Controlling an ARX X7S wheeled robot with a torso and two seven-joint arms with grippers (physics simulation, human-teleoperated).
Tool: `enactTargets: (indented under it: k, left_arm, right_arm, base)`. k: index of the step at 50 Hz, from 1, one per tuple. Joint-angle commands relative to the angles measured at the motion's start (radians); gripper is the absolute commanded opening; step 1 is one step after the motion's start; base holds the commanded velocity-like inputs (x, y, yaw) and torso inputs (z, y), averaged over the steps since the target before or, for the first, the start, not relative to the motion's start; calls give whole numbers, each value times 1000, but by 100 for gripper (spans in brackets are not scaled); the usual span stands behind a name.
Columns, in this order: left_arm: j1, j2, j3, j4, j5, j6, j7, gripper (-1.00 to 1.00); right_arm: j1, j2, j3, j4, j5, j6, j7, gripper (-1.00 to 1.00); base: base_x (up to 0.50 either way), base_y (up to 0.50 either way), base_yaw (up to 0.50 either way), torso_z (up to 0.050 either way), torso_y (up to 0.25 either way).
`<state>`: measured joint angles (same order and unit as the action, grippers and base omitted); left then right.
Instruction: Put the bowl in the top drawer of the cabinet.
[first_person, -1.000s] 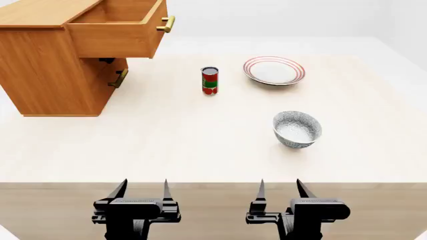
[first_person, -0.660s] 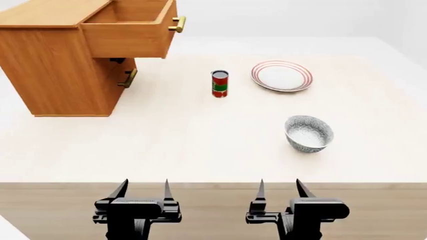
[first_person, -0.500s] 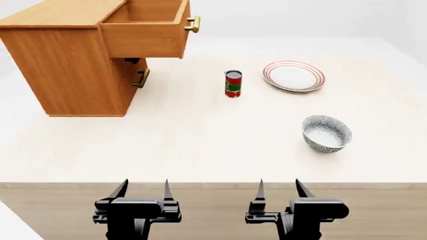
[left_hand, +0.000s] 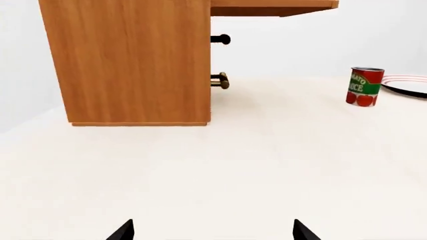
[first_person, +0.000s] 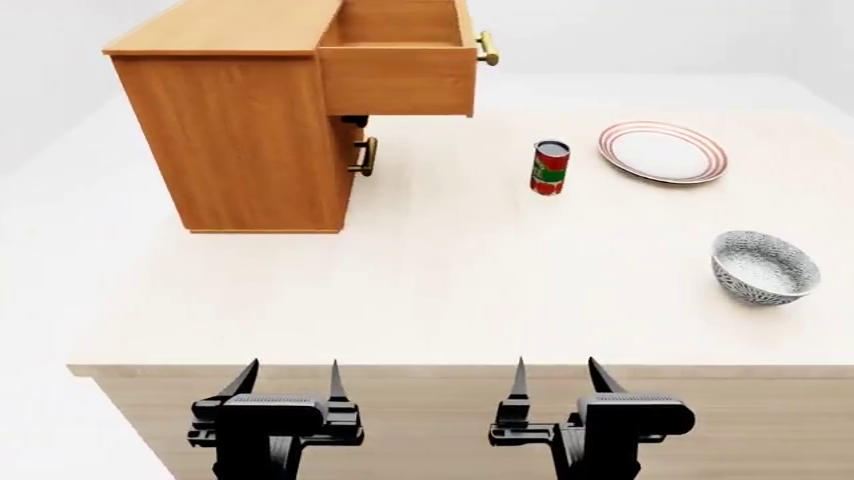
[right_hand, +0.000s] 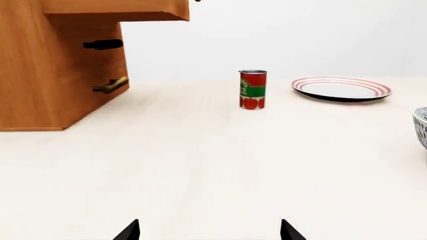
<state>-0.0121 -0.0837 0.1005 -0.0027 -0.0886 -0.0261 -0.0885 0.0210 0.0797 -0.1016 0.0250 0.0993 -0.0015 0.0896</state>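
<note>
The speckled grey-and-white bowl (first_person: 763, 266) sits upright on the table at the far right; only its edge (right_hand: 421, 125) shows in the right wrist view. The orange-brown cabinet (first_person: 247, 130) stands at the back left, its top drawer (first_person: 398, 62) pulled out with the brass handle (first_person: 487, 48) facing right. My left gripper (first_person: 288, 378) and right gripper (first_person: 555, 376) hang open and empty below the table's front edge, far from the bowl. Each wrist view shows both fingertips spread wide, the left gripper (left_hand: 212, 231) and the right gripper (right_hand: 208, 231).
A red tomato can (first_person: 549, 166) stands between cabinet and plate. A flat white plate with red rings (first_person: 662, 151) lies at the back right. The lower drawer's brass handle (first_person: 367, 156) sticks out under the open drawer. The table's front edge (first_person: 454, 369) runs just above my grippers.
The whole scene has slid to the right in the head view: cabinet, can, plate and bowl all sit further right. The grippers keep their place and stay open.
</note>
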Motion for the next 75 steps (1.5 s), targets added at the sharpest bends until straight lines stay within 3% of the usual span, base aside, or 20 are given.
enactTargets:
  k: [1,12,18,24,29,38,41,48,62,75]
  left_arm:
    - [-2,-13,16,1,-18,-2,-12,100]
    - [-7,-34,30,35,-58,-53,0,100]
    - [-8,-59,41,147,-89,-142,13,100]
    - [-11,-101,28,381,-176,-331,17,100]
    - [-25,-140,-22,597,-293,-523,-6,100]
    - [-225,-194,-201,840,-639,-880,-76,100]
    - [-347,-198,-281,830,-823,-1022,-130,100]
    - [-662,-233,-338,728,-1050,-1175,-205,100]
    - [-904,-341,-246,606,-982,-1181,-138,100]
    - [-1044,-372,-278,550,-1065,-1252,-178,100]
  right_arm:
    - [-1,14,-14,-1,20,0,13,100]
    - [-4,31,-21,-39,38,35,32,100]
    - [-14,47,-16,-131,63,112,47,100]
    - [-18,79,-8,-333,105,286,70,100]
    - [4,128,25,-586,176,522,102,100]
    - [246,187,111,-865,363,964,163,100]
    - [366,156,217,-890,512,1158,168,100]
    - [658,205,230,-844,593,1338,159,100]
    - [927,281,278,-729,659,1462,123,100]
    - [1088,363,160,-557,610,1379,58,100]
  base:
    - [0,500,0,0,0]
    - [0,136,0,0,0]
    - [0,0,0,0,0]
    - [0,0,0,0,0]
    - [0,0,0,0,0]
    - [0,0,0,0,0]
    - [0,0,0,0,0]
    - [1,0,0,0,0]
    - [102,0,0,0,0]
    - [128,0,0,0,0]
